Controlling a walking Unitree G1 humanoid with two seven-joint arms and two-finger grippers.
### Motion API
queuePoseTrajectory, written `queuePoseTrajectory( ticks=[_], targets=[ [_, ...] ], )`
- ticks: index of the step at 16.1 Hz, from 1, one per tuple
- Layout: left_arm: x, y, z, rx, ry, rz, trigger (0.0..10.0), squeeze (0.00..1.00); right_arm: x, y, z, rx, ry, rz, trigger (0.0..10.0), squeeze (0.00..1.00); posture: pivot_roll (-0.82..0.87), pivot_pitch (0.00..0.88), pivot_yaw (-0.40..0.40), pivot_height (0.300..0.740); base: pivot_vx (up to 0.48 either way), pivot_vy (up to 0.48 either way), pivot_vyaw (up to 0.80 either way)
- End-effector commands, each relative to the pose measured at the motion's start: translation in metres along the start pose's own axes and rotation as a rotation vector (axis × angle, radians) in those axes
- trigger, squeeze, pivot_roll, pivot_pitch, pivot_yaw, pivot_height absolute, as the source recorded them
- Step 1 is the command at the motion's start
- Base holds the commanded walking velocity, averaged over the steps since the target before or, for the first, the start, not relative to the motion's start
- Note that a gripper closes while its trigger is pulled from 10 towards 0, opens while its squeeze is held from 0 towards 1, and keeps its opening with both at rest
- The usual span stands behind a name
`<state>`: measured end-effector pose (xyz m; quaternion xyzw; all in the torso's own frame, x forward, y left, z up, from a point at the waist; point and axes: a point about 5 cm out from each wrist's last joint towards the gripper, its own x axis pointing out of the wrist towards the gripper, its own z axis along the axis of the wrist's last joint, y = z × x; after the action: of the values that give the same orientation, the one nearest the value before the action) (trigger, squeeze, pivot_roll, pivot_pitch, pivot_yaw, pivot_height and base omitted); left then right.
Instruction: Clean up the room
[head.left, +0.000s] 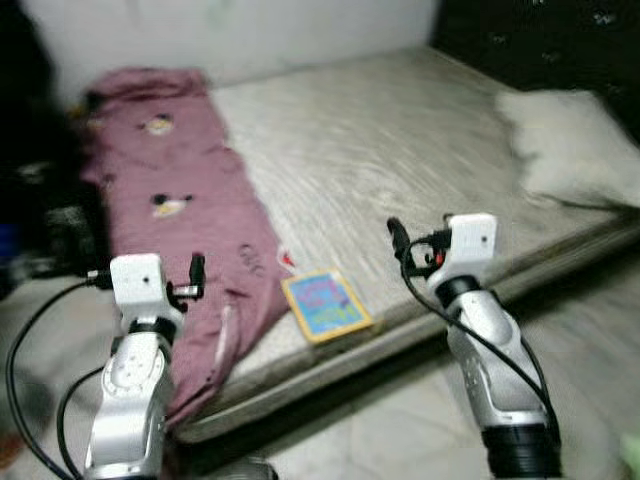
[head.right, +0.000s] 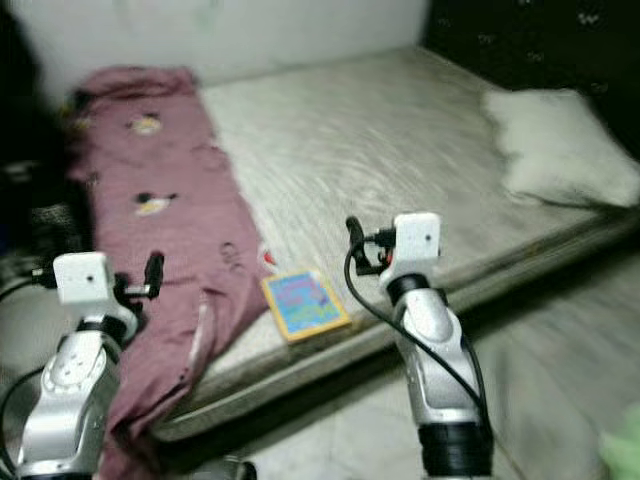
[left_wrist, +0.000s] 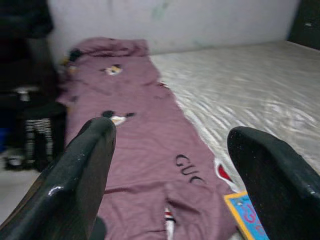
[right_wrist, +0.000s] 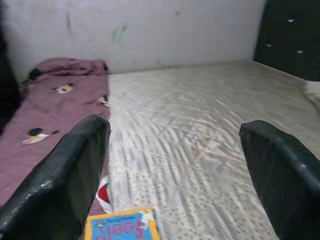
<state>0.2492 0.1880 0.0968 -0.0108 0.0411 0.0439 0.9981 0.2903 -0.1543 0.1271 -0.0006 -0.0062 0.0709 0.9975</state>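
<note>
A mattress (head.left: 400, 150) lies on a low bed base in front of me. A mauve cloth with small cartoon prints (head.left: 170, 190) covers its left side and hangs over the front edge. Near that edge, just right of the cloth, lies a blue book with a yellow border (head.left: 324, 305). A white pillow (head.left: 565, 150) rests at the mattress's right end. My left gripper (left_wrist: 170, 131) is open above the cloth's hanging part and holds nothing. My right gripper (right_wrist: 174, 125) is open too, raised over the front edge to the right of the book.
Dark furniture and clutter (head.left: 35, 220) stand left of the mattress. A white wall (head.left: 230, 35) runs behind it, with a dark panel (head.left: 540, 40) at the back right. Pale floor (head.left: 380, 430) stretches between me and the mattress.
</note>
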Motion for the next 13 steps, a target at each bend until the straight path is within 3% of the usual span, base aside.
queuePoseTrajectory(
  ticks=[1, 7, 13],
  targets=[
    [0.0008, -0.0033, 0.0025, 0.008, -0.011, -0.017, 10.0, 0.00, 0.0003, -0.0036, -0.0001, 0.001, -0.001, -0.012, 10.0, 0.00, -0.12, 0.000, -0.007, 0.740, 0.000, 0.000, 0.80],
    [0.0008, -0.0026, 0.0026, 0.007, -0.012, -0.012, 10.0, 0.00, 0.0016, -0.0038, 0.0003, 0.009, -0.003, -0.015, 10.0, 0.00, -0.12, 0.000, -0.009, 0.740, 0.000, 0.000, 0.80],
    [0.0010, -0.0040, 0.0043, 0.004, -0.028, -0.032, 10.0, 0.00, 0.0020, -0.0043, 0.0003, 0.015, -0.007, -0.024, 10.0, 0.00, -0.12, 0.000, -0.004, 0.740, 0.000, 0.000, 0.00]
  ],
)
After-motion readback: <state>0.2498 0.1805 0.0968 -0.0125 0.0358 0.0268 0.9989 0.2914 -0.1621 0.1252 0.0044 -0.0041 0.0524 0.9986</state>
